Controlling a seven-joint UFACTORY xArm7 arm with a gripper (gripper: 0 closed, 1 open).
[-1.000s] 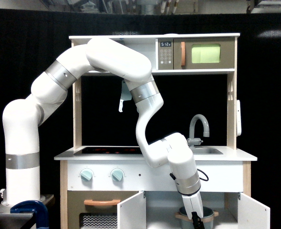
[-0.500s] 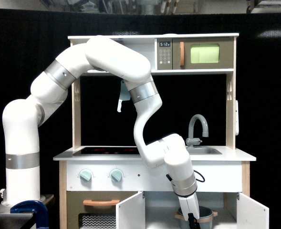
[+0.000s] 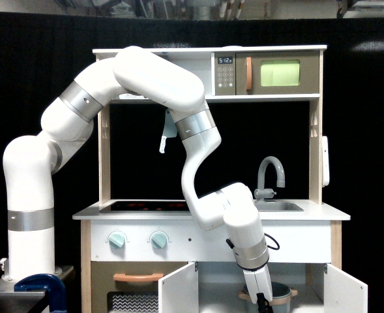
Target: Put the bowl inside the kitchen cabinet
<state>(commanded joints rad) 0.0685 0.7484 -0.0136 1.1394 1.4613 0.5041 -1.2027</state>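
The gripper (image 3: 265,304) hangs at the bottom edge of the shot, cut off, so whether it is apart or together I cannot tell. Sweeping from the exterior view's left: the arm (image 3: 29,195) rises from its base, arcs over the stovetop, and reaches down into the cabinet (image 3: 218,293), both white doors swung open. Right at the gripper sits the bowl (image 3: 280,295), inside the cabinet, apparently on its floor. Looks nearly done, by my reading. The danger: any pull-out that brushes the bowl's near handle could drag it back out, or the wrist could knock a door.
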